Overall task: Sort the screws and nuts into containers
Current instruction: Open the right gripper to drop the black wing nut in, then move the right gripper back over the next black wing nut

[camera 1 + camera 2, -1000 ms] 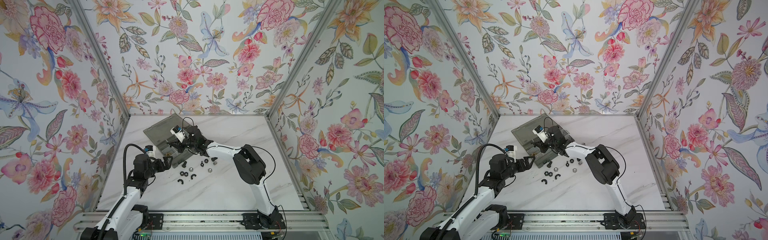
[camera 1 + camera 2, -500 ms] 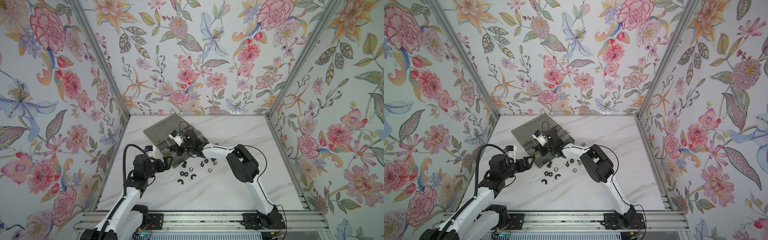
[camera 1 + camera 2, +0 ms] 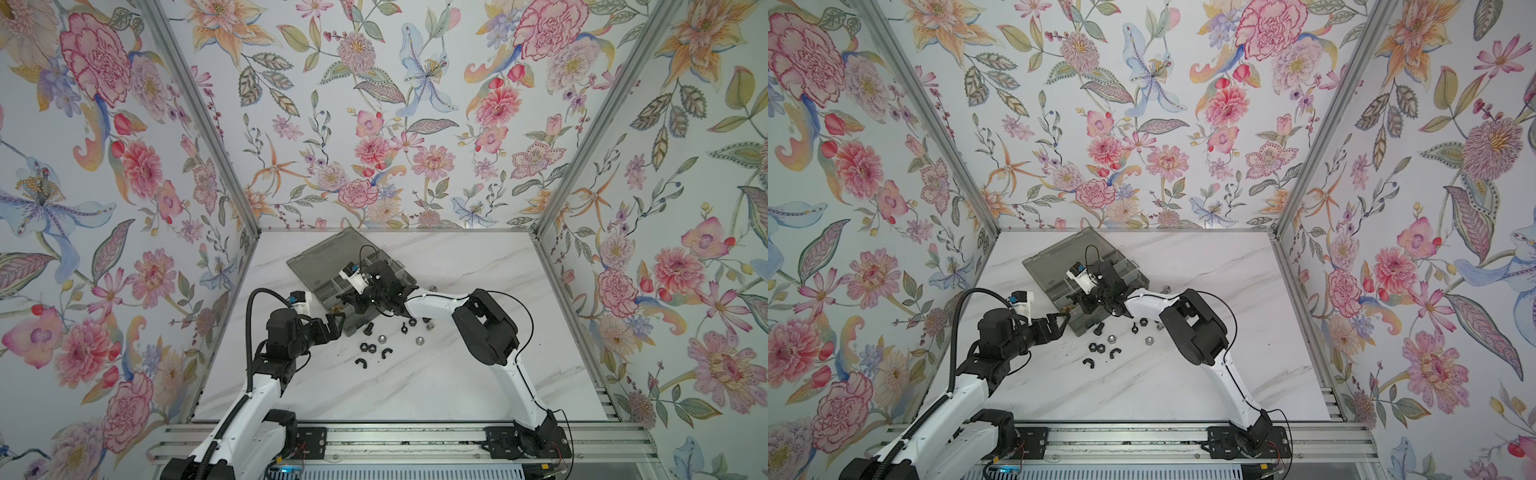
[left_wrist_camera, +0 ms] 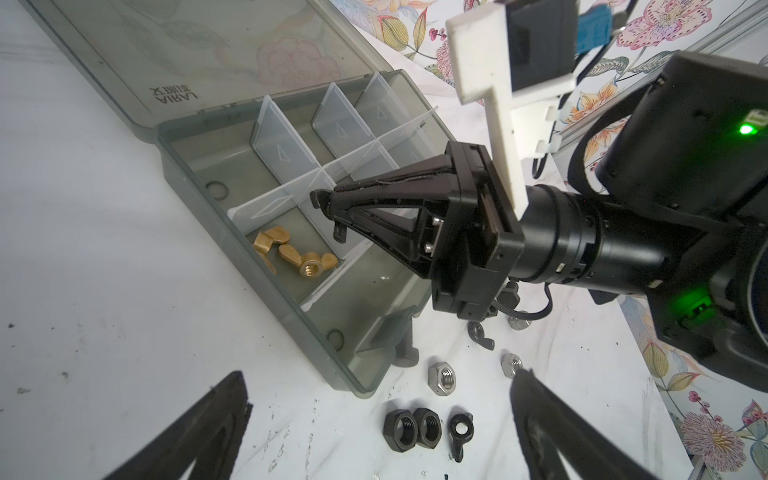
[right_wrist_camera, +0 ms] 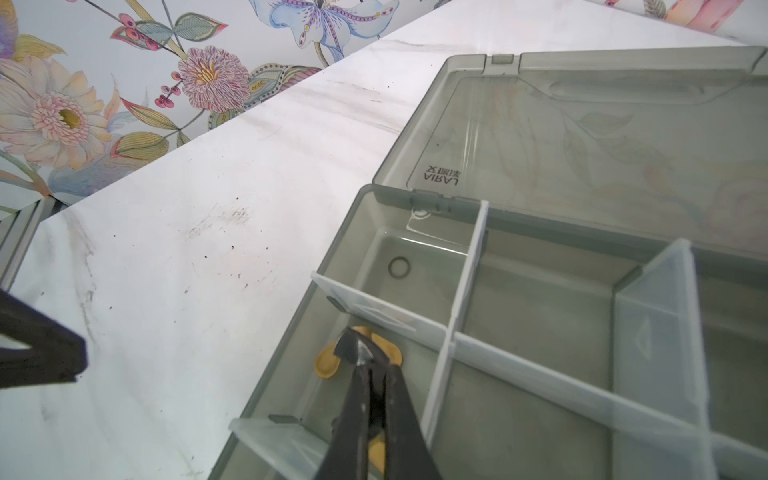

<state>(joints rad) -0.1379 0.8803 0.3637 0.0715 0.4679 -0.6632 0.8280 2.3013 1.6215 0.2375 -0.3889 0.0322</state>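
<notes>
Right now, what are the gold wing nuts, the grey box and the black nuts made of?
Wing nuts: likely brass, from the yellow metallic shine. Organizer box: smoky plastic, since you see through it. Black hex nuts: probably steel with a dull black coating; threads show inside.

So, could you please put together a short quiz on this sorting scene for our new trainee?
1. True or false: the left gripper is open.
2. What lies in the organizer box compartment under the shut right gripper? A) black bolts B) brass wing nuts C) a silver bolt
3. In the left wrist view, how many black hex nuts sit touching side by side on the table?
Key: 1 true; 2 B; 3 two.
</notes>
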